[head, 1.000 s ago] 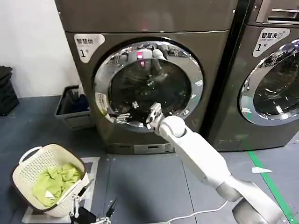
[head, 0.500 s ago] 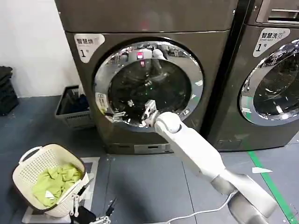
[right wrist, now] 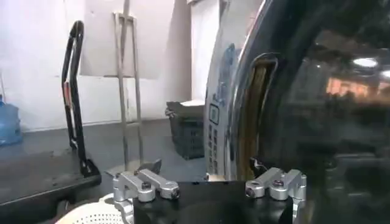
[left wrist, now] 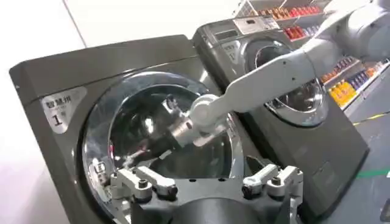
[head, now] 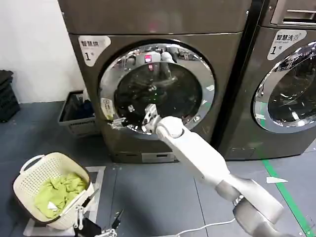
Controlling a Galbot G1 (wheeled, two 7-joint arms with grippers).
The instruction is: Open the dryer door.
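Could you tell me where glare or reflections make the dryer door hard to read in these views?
Head view: the dryer door has a chrome ring that mirrors the room, and bright spots dot the glass near the right gripper. Left wrist view: broad sheen across the glass. Right wrist view: ceiling lights reflect in the dark glass.

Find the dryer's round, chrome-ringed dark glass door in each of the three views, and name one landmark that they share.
Head view: dryer door in the centre, seen face-on.
Left wrist view: dryer door seen at an angle, partly behind the white right arm.
Right wrist view: dryer door close up and nearly edge-on, just beyond the fingers.
Shared landmark: the open right gripper at the door's rim.
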